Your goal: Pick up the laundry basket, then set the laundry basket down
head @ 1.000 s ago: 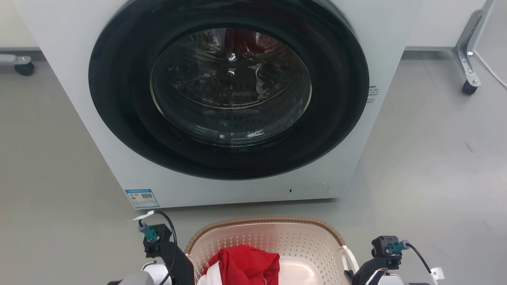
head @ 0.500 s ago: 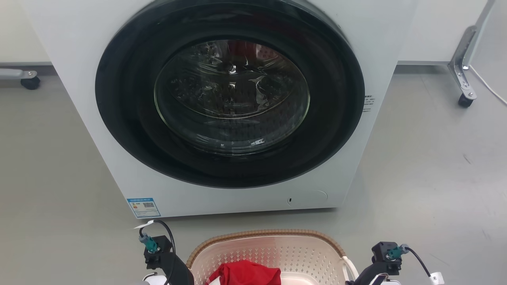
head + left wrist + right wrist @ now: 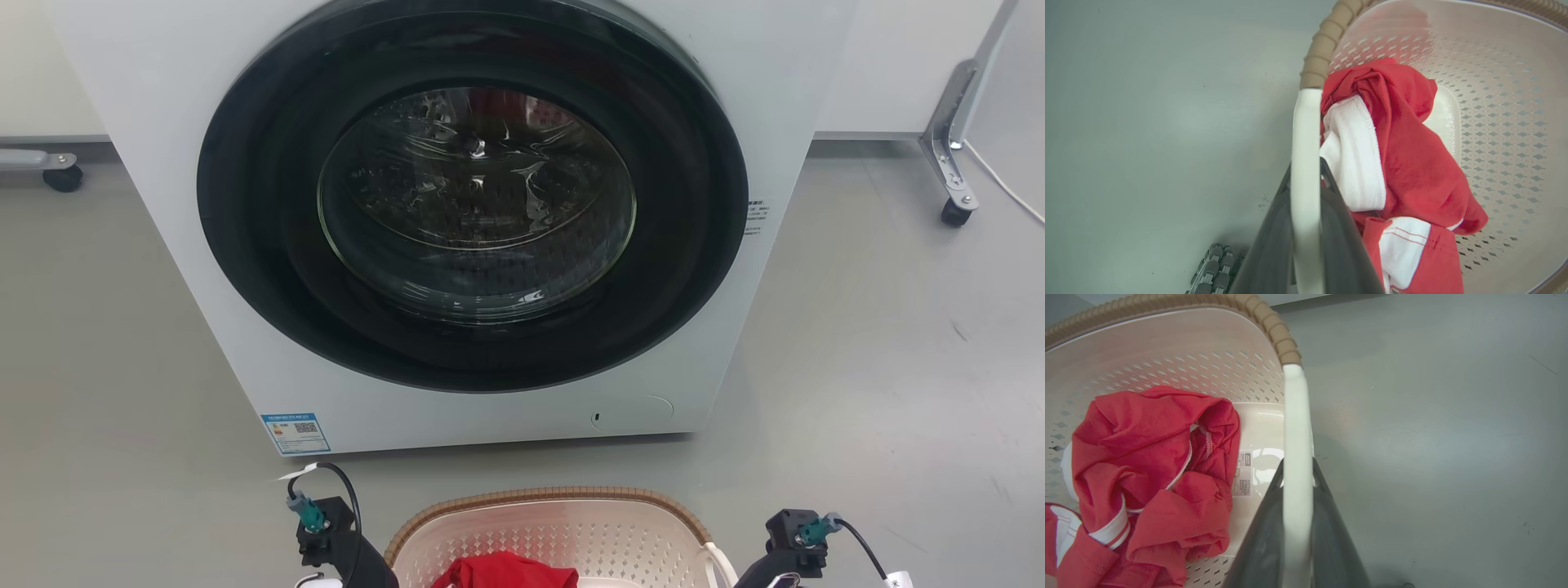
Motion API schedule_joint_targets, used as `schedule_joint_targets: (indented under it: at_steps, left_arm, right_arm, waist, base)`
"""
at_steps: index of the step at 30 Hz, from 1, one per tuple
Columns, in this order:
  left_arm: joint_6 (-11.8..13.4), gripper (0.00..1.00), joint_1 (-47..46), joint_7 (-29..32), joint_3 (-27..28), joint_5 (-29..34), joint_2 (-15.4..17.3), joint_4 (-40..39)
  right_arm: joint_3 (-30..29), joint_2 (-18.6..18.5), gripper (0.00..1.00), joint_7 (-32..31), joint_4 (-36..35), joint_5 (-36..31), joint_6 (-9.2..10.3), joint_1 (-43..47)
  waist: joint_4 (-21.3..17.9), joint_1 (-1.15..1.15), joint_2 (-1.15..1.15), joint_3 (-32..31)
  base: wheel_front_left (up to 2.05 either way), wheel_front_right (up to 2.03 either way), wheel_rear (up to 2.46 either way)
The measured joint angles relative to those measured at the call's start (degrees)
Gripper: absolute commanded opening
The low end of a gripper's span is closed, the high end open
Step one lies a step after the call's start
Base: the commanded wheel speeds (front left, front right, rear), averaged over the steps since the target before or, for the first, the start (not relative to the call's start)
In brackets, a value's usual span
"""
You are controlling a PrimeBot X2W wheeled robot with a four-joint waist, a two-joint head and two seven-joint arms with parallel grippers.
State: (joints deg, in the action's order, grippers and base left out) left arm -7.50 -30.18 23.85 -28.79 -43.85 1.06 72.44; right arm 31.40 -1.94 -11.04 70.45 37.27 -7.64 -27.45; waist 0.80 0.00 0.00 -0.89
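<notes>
Grip: left gripper and right gripper each pinch a white handle of laundry basket, bottom centre of frame. It and washer sit lower vs. 1 s ago: camera moved, prob. carrying.

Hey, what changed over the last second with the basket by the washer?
The head camera shifted, so the washer sits slightly lower in view. The laundry basket, left gripper and right gripper slid further down the frame than the washer, widening the gap: lowered or drawn back, I cannot tell. Both grippers clamp its white handles now. Unchanged: washer door shut, red clothing in the basket.
</notes>
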Motion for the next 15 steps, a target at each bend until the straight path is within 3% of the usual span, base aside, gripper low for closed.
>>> schedule_joint_targets:
  at_steps: [15]
  left_arm:
    - [0.00,0.00,-0.01,0.19,-0.56,-1.07,0.02,0.48]
  right_arm:
    - [0.53,0.00,0.00,-0.51,0.03,1.64,0.00,-0.15]
  waist:
    - [0.06,0.00,0.00,0.07]
  base:
    - [0.00,0.00,0.00]
